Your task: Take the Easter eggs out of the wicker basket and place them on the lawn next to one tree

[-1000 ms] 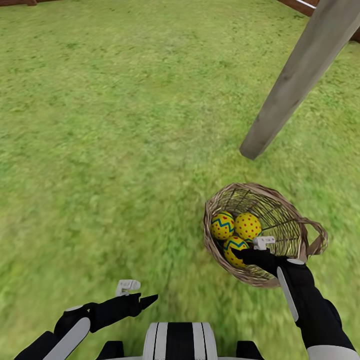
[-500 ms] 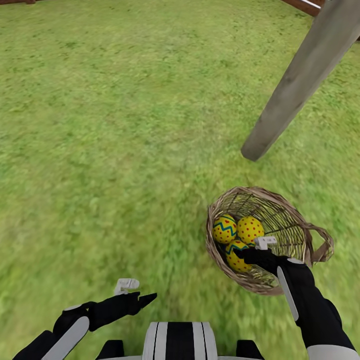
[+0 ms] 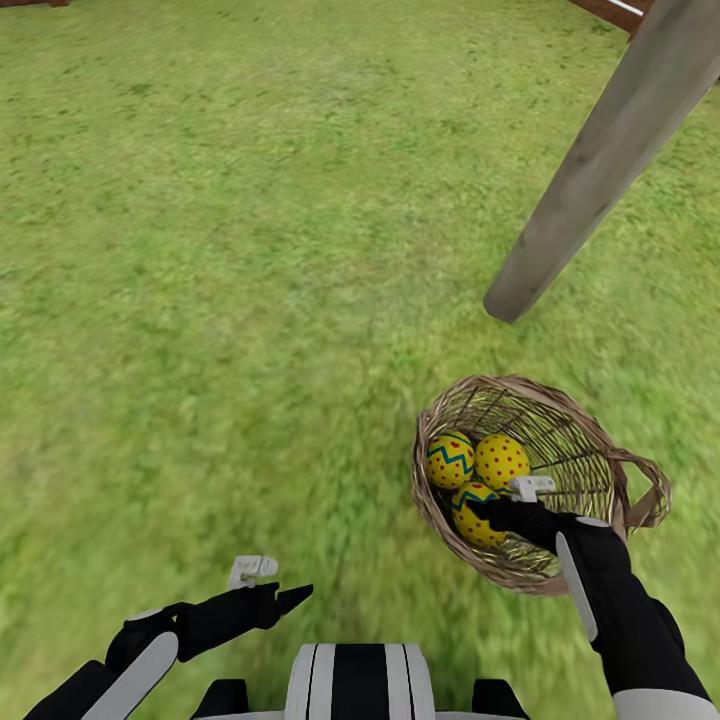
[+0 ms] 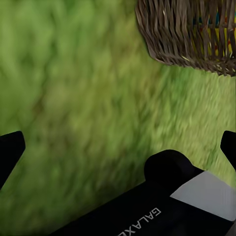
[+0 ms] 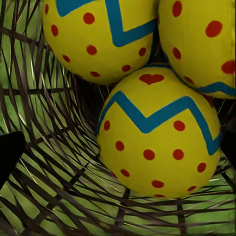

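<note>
The wicker basket (image 3: 580,450) stands upright on the lawn (image 3: 220,260) at the lower right, near the foot of a leaning grey tree (image 3: 600,160) trunk. Three yellow Easter eggs sit inside it: one with a blue zigzag (image 3: 449,459), one dotted red (image 3: 500,459), and the nearest one (image 3: 470,512). My right gripper (image 3: 492,512) reaches into the basket. In the right wrist view it (image 5: 118,152) stands open, with its black fingertips (image 5: 10,155) either side of the nearest egg (image 5: 157,132). My left gripper (image 3: 290,598) hangs open over grass, with the basket (image 4: 187,34) ahead of it.
Brown fence slats (image 3: 610,10) run along the far right corner. Open grass stretches to the left and ahead of the basket. The trunk's foot (image 3: 515,295) stands just beyond the basket's rim.
The basket has slid slightly down and right in the view. My right gripper stays inside it at the nearest egg. The left arm has not moved.
</note>
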Available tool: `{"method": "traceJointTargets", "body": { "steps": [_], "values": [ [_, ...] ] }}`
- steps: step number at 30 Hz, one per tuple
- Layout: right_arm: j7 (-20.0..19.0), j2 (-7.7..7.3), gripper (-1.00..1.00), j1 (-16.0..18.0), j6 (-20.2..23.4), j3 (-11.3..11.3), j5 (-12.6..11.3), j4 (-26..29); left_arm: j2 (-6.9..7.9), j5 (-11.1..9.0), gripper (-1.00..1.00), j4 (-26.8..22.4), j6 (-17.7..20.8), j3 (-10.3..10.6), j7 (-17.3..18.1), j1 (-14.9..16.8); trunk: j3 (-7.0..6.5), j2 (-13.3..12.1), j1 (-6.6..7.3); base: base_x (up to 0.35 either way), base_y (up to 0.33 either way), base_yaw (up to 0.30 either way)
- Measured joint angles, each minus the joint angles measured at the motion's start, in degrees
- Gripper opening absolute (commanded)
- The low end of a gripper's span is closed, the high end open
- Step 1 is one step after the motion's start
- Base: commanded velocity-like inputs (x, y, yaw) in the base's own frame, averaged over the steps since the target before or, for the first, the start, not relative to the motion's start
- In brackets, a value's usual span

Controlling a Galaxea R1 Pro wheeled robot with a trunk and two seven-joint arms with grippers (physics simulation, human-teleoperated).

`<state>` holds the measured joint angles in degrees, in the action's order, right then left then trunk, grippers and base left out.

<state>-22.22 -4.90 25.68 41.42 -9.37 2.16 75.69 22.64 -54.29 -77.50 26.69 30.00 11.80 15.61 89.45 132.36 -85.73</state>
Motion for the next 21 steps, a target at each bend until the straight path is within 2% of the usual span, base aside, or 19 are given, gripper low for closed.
{"method": "traceJointTargets", "body": {
  "steps": [8, 16, 19, 21],
  "values": [
    [-0.01, 0.03, 1.0, 0.98, 0.14, -3.09, -0.26, -0.31, -0.01, 0.0, 1.0, 0.07, 0.01, 0.1, 0.06, 0.0, 0.21, 0.0, 0.01, 0.119, 0.0, 0.0],
    [-0.01, 0.05, 1.0, 1.01, 0.08, -3.38, -0.29, -0.48, -0.05, 0.0, 1.0, 0.11, 0.0, 0.0, -0.03, 0.0, 0.23, 0.0, 0.0, 0.018, 0.0, 0.0],
    [-0.37, -0.17, 1.0, 1.01, 0.31, -3.12, -0.61, -0.21, 0.92, 0.12, 1.0, 0.18, -0.93, -0.18, -0.09, -0.97, 0.23, 0.0, 0.0, 0.0, 0.0, 0.0],
    [-0.35, -0.09, 1.0, 1.01, 0.25, -3.15, -0.68, -0.16, 0.53, 0.11, 1.0, 0.18, -1.43, -0.3, -0.07, -1.61, 0.23, 0.0, 0.0, 0.0, 0.0, 0.0]
  ]
}}
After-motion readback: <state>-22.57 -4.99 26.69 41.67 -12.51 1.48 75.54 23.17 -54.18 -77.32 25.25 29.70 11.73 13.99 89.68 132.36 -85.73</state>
